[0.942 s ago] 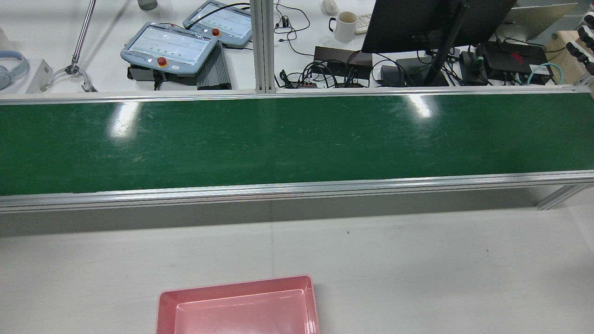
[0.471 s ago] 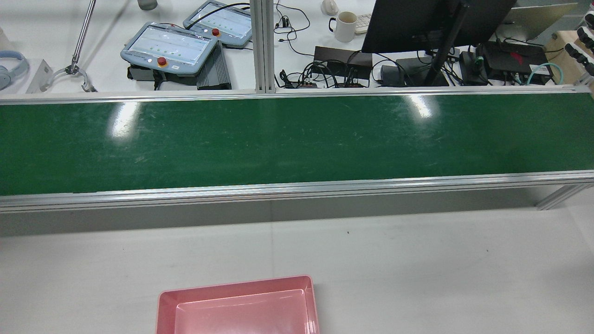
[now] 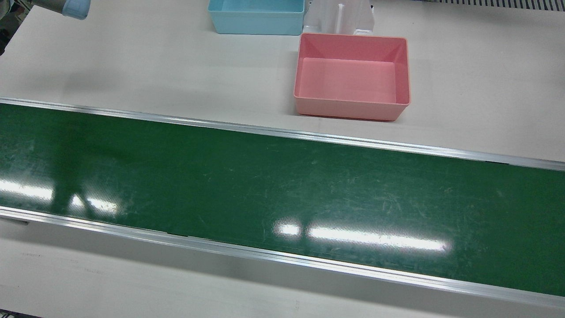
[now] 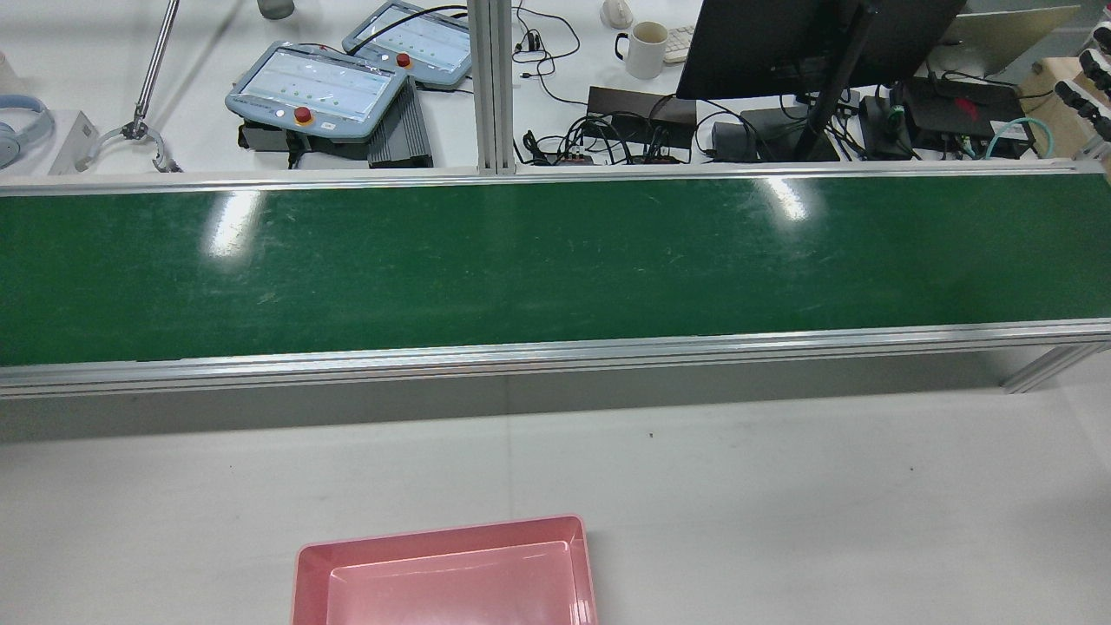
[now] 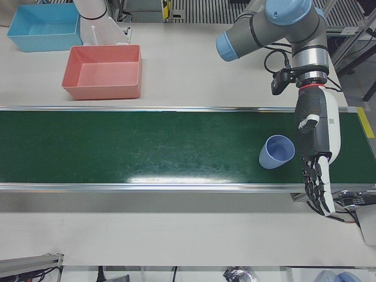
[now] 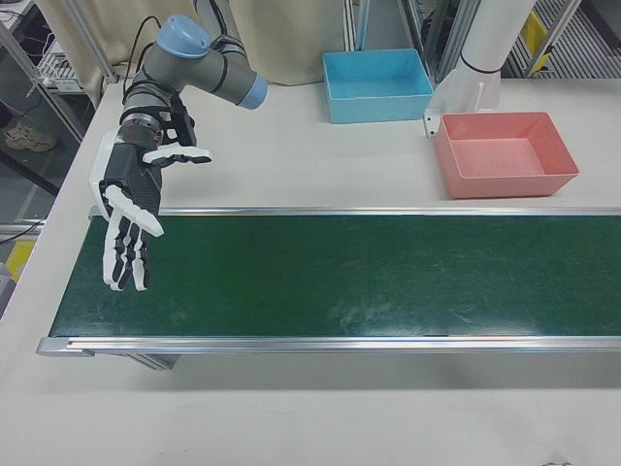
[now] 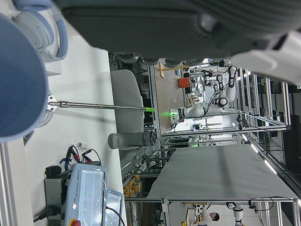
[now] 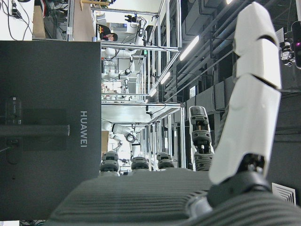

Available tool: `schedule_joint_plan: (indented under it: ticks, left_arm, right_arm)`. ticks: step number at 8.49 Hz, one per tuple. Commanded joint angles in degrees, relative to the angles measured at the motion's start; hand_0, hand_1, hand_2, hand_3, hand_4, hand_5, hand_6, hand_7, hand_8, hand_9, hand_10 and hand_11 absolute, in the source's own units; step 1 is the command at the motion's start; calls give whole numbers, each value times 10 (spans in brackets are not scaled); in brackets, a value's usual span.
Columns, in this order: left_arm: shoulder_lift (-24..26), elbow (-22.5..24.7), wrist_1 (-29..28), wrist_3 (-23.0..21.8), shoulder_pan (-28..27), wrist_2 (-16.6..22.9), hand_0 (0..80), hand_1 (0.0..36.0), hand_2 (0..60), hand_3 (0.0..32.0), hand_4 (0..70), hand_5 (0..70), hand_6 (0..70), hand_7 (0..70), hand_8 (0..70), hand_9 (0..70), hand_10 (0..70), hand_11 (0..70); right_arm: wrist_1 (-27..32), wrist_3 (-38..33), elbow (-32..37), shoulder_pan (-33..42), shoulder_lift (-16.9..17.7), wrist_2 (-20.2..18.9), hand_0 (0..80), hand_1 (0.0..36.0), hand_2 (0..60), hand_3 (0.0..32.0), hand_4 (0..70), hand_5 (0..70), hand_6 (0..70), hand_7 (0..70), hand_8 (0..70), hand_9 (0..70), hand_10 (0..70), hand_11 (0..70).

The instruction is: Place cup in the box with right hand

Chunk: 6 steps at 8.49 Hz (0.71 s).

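- Well, main risk: light-blue plastic cup (image 5: 277, 151) stands upright on the green conveyor belt (image 5: 135, 147), mouth up in the left-front view, so it prob tips if nudged or if the belt runs; could slip off the belt edge before a grasp
- 2nd risk: cup sits at the far end of the belt, right beside the left hand (image 5: 316, 154), w/ the white-and-black right hand (image 6: 131, 218) over the opposite end; a long reach for the right arm, and judged likely to crowd the left arm, i.e. collision chance
- 3rd: rounded wall of a standing cup gives a poor purchase; a pinch on it may squirt it away, or carry it tilted so it clips the rim of the pink rectangular plastic box (image 5: 104, 71) on the drop
- Right hand: fingers spread, pointing about level, holding nothing, hovering over its end of the belt
- Left hand: also splayed and empty, fingers pointing nearly level just beside the cup; can't tell if touching
- Cup vs right hand: well apart, whole belt length between; pink box stands on the white table behind the belt, between the two, nearer the cup's end than the right hand's; light-blue box (image 6: 378, 85) next to it isn't the nearer one to the belt
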<state>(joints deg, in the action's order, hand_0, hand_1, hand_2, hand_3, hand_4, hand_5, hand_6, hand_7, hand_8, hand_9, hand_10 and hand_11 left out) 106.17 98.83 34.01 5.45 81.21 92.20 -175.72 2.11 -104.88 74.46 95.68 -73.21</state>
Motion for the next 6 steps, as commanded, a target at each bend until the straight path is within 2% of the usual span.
schedule_joint_plan:
  ticks: [1, 6]
  left_arm:
    - [0, 1, 0, -1, 0, 0, 0, 0, 0, 0, 0, 0, 0, 0, 0, 0, 0, 0]
    - [0, 1, 0, -1, 0, 0, 0, 0, 0, 0, 0, 0, 0, 0, 0, 0, 0, 0]
  right_arm:
    - [-1, 0, 0, 1, 0, 0, 520, 207, 125, 100, 86, 62, 16, 82, 31, 20, 45, 83]
    - [-1, 0, 0, 0, 0, 0, 525, 217, 145, 100, 95, 64, 19, 89, 33, 23, 49, 89]
